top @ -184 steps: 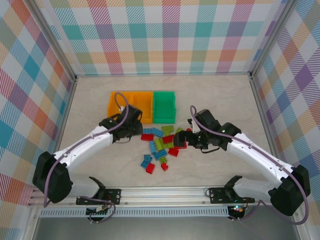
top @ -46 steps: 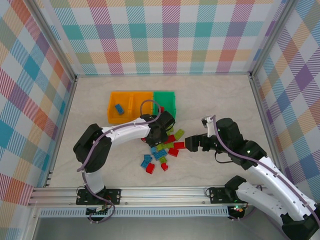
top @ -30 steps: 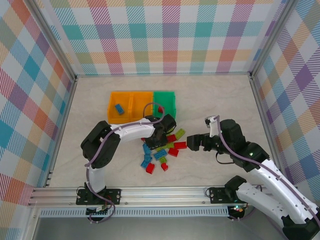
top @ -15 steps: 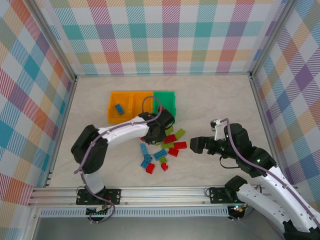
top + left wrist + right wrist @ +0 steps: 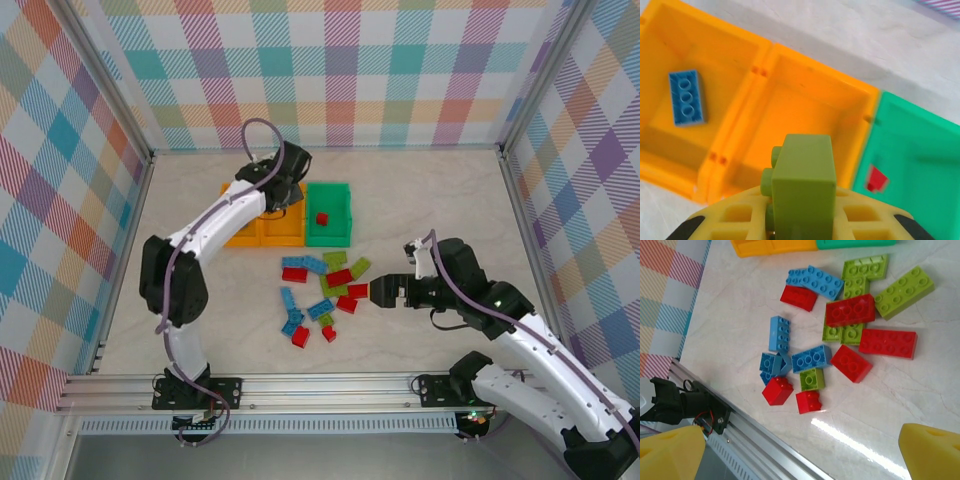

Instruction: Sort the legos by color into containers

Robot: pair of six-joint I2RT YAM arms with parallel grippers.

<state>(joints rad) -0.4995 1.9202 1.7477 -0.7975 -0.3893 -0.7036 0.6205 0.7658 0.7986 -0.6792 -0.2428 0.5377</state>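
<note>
Three containers (image 5: 262, 238) sat joined in a row at the back of the surface (image 5: 200, 310): two orange, one green. The left orange bin (image 5: 720, 60) had one blue brick (image 5: 686, 97) lying flat in it. The left gripper (image 5: 282, 195) hung over the middle orange bin (image 5: 810, 100), clamped on one lime green brick (image 5: 802, 185). The green bin (image 5: 920, 150) had a single small red brick (image 5: 876, 178) in it. Loose legos (image 5: 850, 310) were scattered on the surface in front of the bins. I counted six red, plus roughly five blue and five lime, though some overlapped, so don't quote me. Right of the pile, the right gripper (image 5: 380, 292) was spread wide with nothing between its fingers, just beside a red one.
</note>
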